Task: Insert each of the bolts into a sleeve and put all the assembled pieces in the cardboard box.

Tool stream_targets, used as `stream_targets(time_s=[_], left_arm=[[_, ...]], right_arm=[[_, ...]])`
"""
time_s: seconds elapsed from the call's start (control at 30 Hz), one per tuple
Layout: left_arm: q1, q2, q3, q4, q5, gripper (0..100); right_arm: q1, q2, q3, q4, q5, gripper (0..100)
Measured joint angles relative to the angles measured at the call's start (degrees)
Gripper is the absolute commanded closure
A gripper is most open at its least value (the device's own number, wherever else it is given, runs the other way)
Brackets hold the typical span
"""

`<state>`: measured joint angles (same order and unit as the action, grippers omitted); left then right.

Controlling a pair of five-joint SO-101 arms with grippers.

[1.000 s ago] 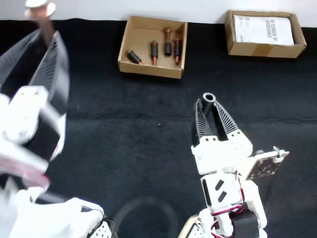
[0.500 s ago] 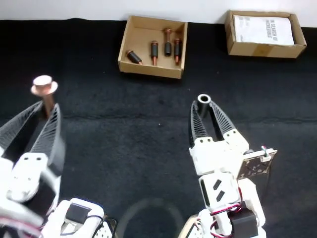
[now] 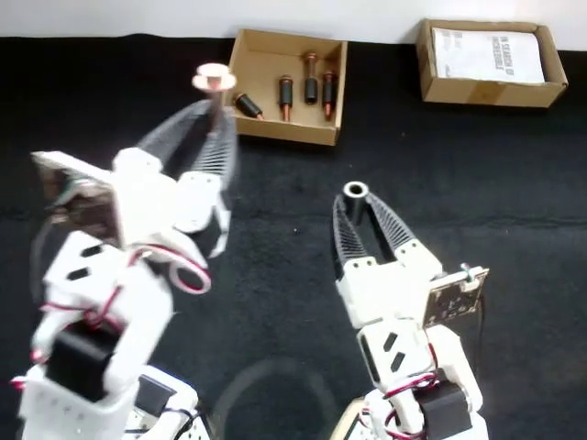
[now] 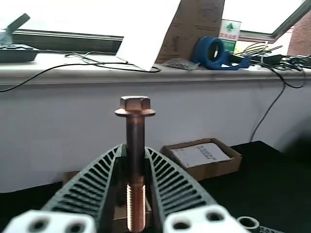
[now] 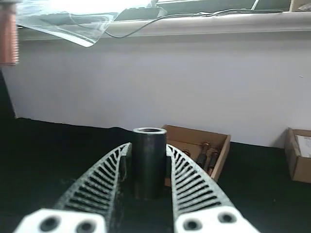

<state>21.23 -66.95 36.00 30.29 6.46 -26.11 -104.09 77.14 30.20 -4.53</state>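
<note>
My left gripper (image 3: 209,124) is shut on a copper bolt (image 3: 214,81), held upright with its flanged head up; the bolt (image 4: 135,155) stands between the ribbed fingers (image 4: 99,182). It hangs just left of the cardboard box (image 3: 240,55), which holds several assembled bolt-and-sleeve pieces (image 3: 286,95). My right gripper (image 3: 359,213) is shut on a dark sleeve (image 3: 356,192) at mid-table, open end up; the sleeve (image 5: 148,162) sits upright between its fingers (image 5: 104,182). The bolt's threaded end (image 5: 8,34) shows at the right wrist view's corner, and the box (image 5: 216,145) lies beyond the sleeve.
A second cardboard box (image 3: 489,62) with a printed sheet in it stands at the back right. The black cloth (image 3: 275,238) covers the table. A white wall runs behind the table's far edge.
My left arm has swung the bolt from the far left toward the middle, up beside the box. My right gripper with the sleeve has shifted slightly left.
</note>
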Motion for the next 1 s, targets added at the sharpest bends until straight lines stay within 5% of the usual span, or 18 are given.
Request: stream_targets(time_s=[0.4, 1.0], left_arm=[[12.48, 14.24, -3.25, -6.68, 2.37, 99], [12.84, 17.58, -6.42, -2.73, 15.47, 99]], right_arm=[[-4.40, 0.09, 1.85, 0.00, 0.00, 99.1], [-4.40, 0.09, 2.29, 0.00, 0.00, 99.1]])
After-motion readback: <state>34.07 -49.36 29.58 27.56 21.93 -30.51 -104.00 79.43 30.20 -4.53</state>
